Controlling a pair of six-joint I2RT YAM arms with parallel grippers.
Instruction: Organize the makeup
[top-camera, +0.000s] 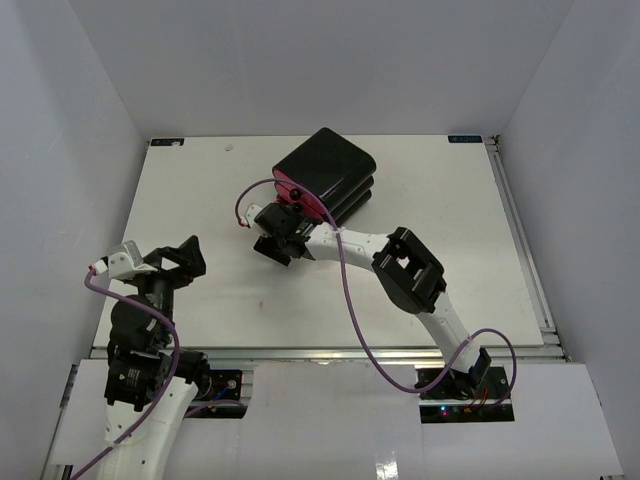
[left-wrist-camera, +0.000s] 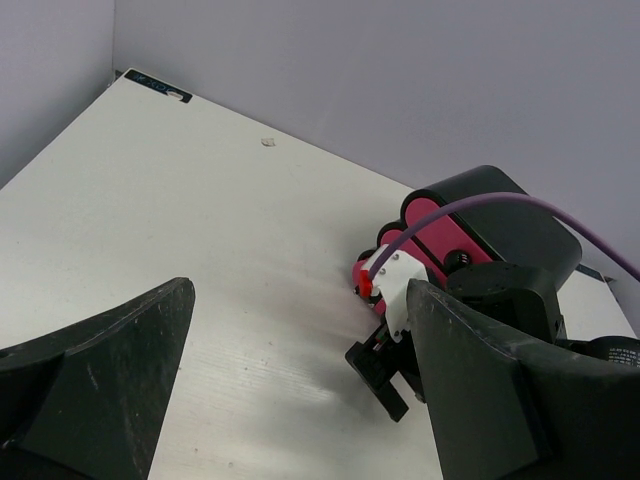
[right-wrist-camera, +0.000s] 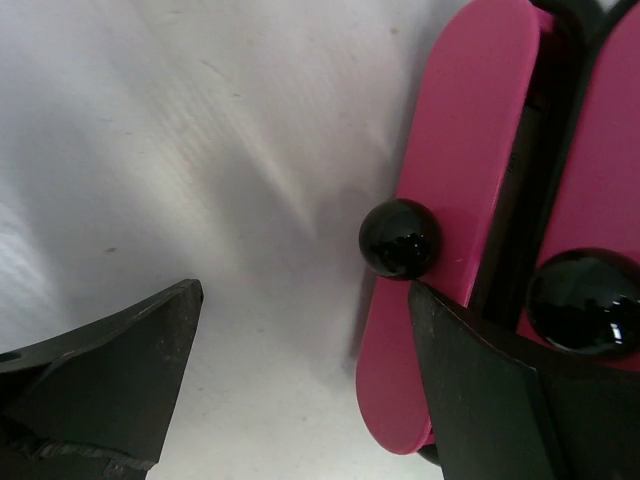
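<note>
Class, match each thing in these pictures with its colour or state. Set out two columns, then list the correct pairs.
1 drawer front
2 drawer knob
3 cable
4 right gripper

A purple
B open
C pink
D glossy black

Pairs: 1-C, 2-D, 3-A, 4-B

Lab test booth: blank walls (top-camera: 330, 60) enclose a white table (top-camera: 200, 200).

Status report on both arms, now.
Left gripper open, holding nothing. Right gripper open, fingers facing round black knob on pink drawer front of black box, not gripped. No makeup visible in any view.
</note>
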